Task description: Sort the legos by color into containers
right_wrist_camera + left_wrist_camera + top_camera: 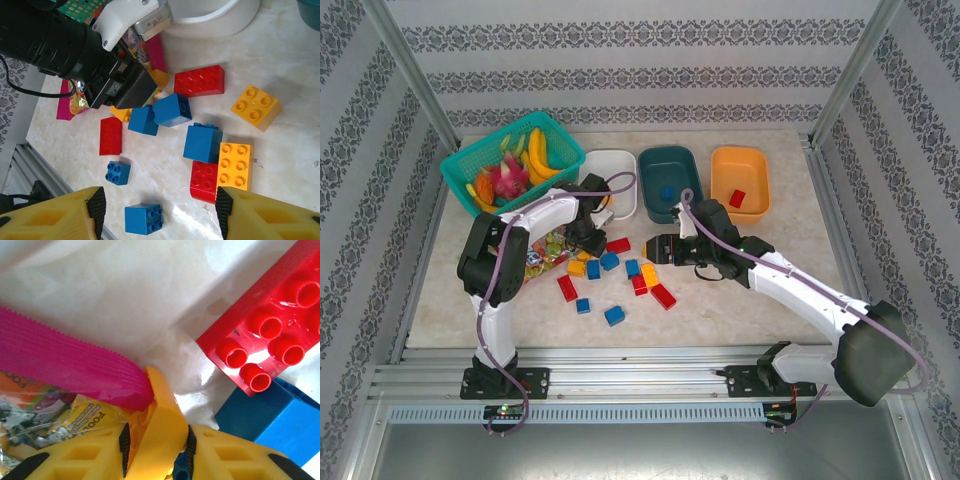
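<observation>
Containers line the upper centre of the top view; legos scatter below them. Right gripper hangs open, empty. Left gripper pinches a tilted yellow lego beside the candy bag; that skewed grip may slip when lifted.

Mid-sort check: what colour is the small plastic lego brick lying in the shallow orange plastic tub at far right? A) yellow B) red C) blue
B: the top view shows one red lego brick inside the orange tub.
</observation>
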Tool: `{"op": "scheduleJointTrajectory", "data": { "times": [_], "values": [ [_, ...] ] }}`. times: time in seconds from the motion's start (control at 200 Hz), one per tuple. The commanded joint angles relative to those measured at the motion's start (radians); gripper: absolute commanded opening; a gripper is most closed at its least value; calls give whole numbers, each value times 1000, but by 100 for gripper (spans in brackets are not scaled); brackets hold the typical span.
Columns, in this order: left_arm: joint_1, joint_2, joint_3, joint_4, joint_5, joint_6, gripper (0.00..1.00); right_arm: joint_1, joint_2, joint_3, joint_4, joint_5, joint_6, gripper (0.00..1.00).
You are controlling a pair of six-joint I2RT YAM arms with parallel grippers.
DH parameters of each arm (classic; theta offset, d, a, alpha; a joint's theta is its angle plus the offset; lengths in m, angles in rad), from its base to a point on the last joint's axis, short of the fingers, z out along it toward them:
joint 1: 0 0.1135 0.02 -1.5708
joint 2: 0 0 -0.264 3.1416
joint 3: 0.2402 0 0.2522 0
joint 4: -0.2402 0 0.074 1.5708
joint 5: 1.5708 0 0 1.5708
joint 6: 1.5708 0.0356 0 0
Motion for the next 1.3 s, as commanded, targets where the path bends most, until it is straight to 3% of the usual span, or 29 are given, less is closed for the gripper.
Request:
{"op": "scheduleJointTrajectory", "data": {
  "times": [0.0, 0.195, 0.37, 0.719, 0.894, 1.079, 1.294],
  "values": [
    [-12, -12, -24, 6, 2, -19, 35, -13, 16, 20, 14, -8, 12, 62],
    [-12, 0, -39, 17, -32, -33, 41, -13, 31, 29, 18, -8, 15, 62],
    [-13, -29, -29, 33, -26, -36, 26, -13, 30, 37, 14, 1, 16, 62],
    [-11, -220, 96, 13, -26, -183, 22, -14, -34, 54, 2, 86, 7, 60],
    [8, -91, 291, -1, -8, -221, 22, -17, 2, 106, 41, 91, 12, 60],
    [48, 88, 521, -86, -130, -321, 22, -24, 50, 161, 43, 77, 4, 60],
    [74, 208, 614, -95, -140, -402, 25, -32, 45, 144, 46, 66, 9, 60]
  ]
}}
